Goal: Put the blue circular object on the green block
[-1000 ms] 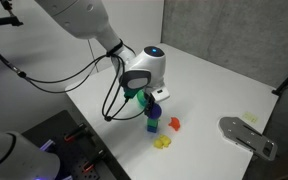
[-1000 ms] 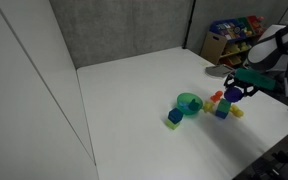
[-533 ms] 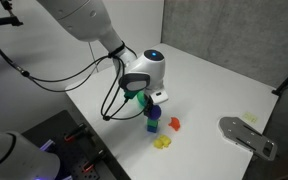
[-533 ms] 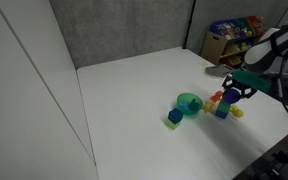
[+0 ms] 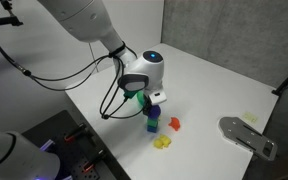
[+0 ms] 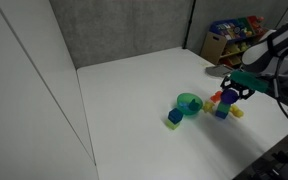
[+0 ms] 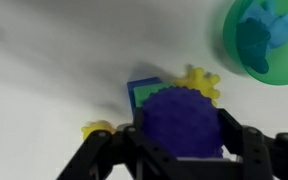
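In the wrist view my gripper (image 7: 181, 138) is shut on the dark blue-purple ball (image 7: 179, 115), one finger on each side of it. The lime-green block (image 7: 141, 99) shows just beyond and under the ball's left edge, mostly hidden by it, and it seems to sit on a blue block. In an exterior view the gripper (image 5: 151, 104) holds the ball (image 5: 153, 111) right over the green block (image 5: 151, 120), which stands on a blue block (image 5: 152, 128). I cannot tell whether ball and block touch.
A teal bowl (image 7: 269, 40) with a blue thing inside stands near the stack and shows in an exterior view (image 6: 189, 103) beside a dark blue cube (image 6: 174, 117). Yellow pieces (image 7: 199, 80) and an orange piece (image 5: 174, 124) lie by the stack. A grey plate (image 5: 246, 135) lies further along the table.
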